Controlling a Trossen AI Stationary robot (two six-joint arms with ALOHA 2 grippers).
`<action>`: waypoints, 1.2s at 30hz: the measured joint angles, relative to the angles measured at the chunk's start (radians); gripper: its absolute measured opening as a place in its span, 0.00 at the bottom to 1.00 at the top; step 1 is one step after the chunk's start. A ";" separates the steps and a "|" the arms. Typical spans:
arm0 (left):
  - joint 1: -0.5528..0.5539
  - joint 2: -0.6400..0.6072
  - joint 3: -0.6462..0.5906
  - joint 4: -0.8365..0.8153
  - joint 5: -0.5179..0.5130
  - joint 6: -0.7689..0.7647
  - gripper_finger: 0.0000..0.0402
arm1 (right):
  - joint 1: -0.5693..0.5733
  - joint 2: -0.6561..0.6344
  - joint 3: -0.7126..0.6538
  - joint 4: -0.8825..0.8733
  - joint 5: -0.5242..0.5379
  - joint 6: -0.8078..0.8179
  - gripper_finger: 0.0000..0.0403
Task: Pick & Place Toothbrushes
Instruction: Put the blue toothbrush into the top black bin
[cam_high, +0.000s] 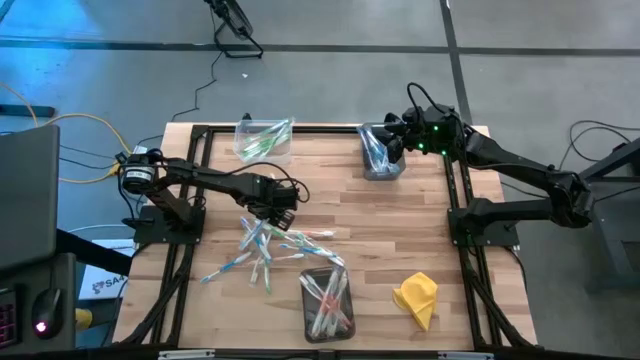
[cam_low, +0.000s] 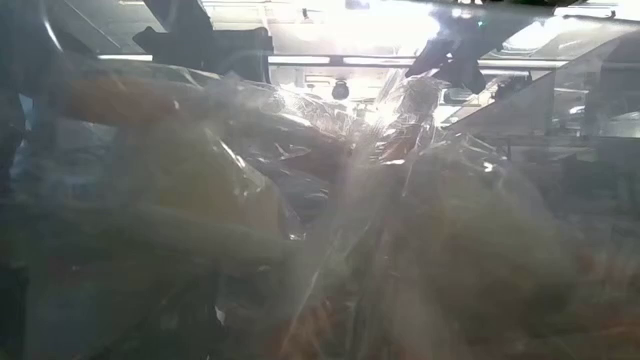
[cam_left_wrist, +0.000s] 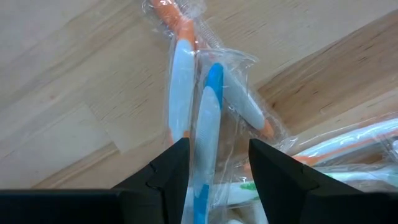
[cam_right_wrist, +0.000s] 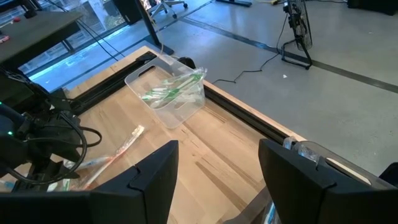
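A loose heap of wrapped toothbrushes (cam_high: 265, 245) lies on the wooden table, left of its middle. My left gripper (cam_high: 275, 207) points down over the heap's far end, open. Its fingers (cam_left_wrist: 168, 180) stand on either side of a blue-and-white toothbrush (cam_left_wrist: 208, 118) in a clear wrapper, which lies flat across orange-accented ones (cam_left_wrist: 180, 74). My right gripper (cam_high: 392, 140) hangs open with nothing between its fingers (cam_right_wrist: 155, 174), above the bin of blue toothbrushes (cam_high: 380, 152) at the far right.
A clear bin with green toothbrushes (cam_high: 262, 140) (cam_right_wrist: 168, 93) stands at the far left. A bin with pink-red ones (cam_high: 327, 300) stands near the front edge, and a yellow cloth (cam_high: 417, 298) lies to its right. Clear wrapping close to the lens fills the low view (cam_low: 300, 200).
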 joint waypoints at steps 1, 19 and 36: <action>0.000 0.000 0.000 0.000 0.000 0.000 0.39 | 0.000 0.000 0.000 0.000 0.000 0.000 0.53; 0.000 0.000 0.000 0.003 0.029 -0.023 0.29 | 0.000 0.000 0.000 0.000 0.000 0.000 0.53; 0.000 -0.001 0.000 0.002 0.072 -0.012 0.04 | 0.000 0.000 0.000 0.000 0.000 0.000 0.53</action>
